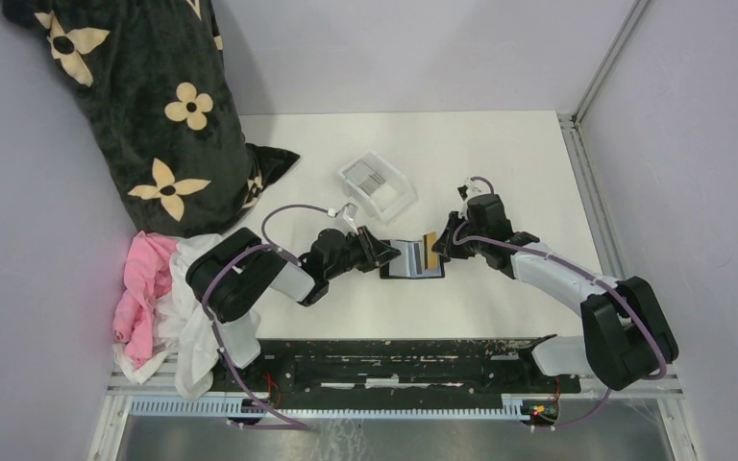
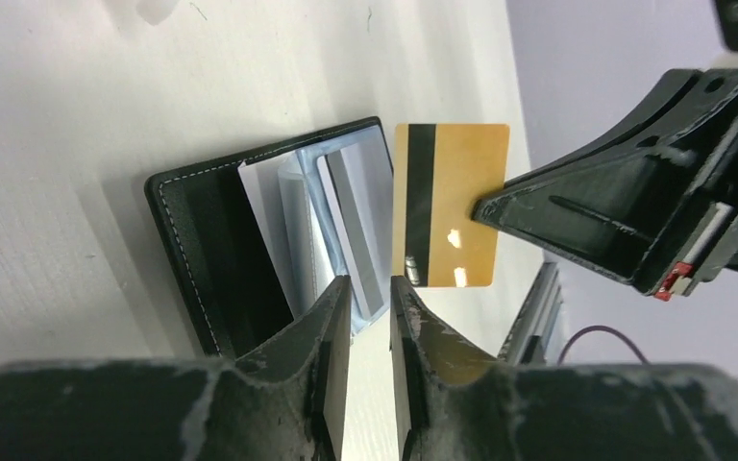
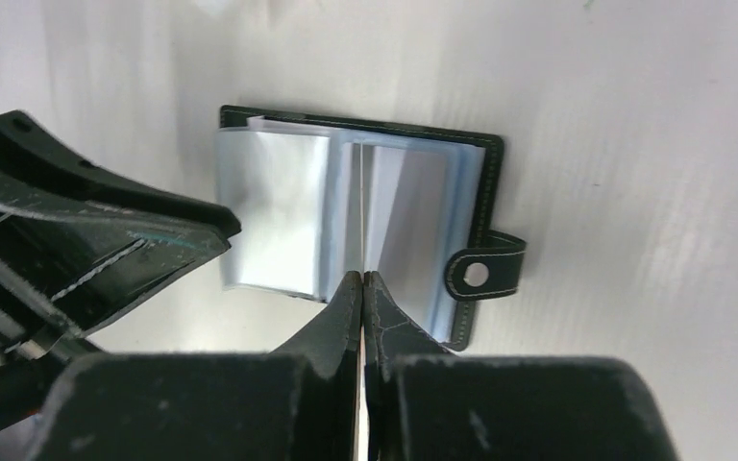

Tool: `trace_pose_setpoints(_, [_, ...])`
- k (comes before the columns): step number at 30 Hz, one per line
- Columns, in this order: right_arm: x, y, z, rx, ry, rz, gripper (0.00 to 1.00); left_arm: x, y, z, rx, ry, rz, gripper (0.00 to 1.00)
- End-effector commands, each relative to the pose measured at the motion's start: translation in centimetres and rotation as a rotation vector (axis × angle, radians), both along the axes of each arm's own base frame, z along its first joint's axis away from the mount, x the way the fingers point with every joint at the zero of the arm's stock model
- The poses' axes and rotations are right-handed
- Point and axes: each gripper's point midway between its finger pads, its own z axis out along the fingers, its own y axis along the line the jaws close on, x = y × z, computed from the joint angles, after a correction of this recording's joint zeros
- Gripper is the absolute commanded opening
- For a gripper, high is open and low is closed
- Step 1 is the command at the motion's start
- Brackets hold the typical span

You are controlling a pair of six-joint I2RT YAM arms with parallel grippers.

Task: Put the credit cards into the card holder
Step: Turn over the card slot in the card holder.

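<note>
From above, the black fold-open card holder (image 1: 413, 261) lies open on the white table (image 1: 500, 163), between the two arms. The left gripper (image 1: 384, 252) is at its left edge. The right gripper (image 1: 445, 248) is at its right edge and holds a tan-orange card with a black stripe (image 1: 430, 252) over it. Behind the holder sits a clear plastic tray (image 1: 346, 175) with grey cards (image 1: 375, 181) inside. The left wrist camera shows the left jaws almost together, right by the holder's clear sleeves (image 2: 274, 230); I cannot tell if they pinch one. The right wrist camera shows the right jaws squeezed on the card's thin edge, above the holder's middle, and the holder's snap tab (image 3: 485, 272) sticks out sideways.
</note>
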Motion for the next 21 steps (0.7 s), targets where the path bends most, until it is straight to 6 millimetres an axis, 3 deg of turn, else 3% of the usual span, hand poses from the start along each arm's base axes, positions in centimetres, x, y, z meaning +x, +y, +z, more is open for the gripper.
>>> trace_pose_setpoints(1, [1.0,-1.9,1.2,-0.111,-0.048,-0.046,0.01,0.7,-0.1,-0.3,0.139,-0.079,0.0,0.26])
trace_pose_setpoints(21, [1.4,-3.3,2.0,-0.205,-0.062,-0.06,0.01,0.7,-0.1,-2.6,0.263,-0.052,0.001,0.2])
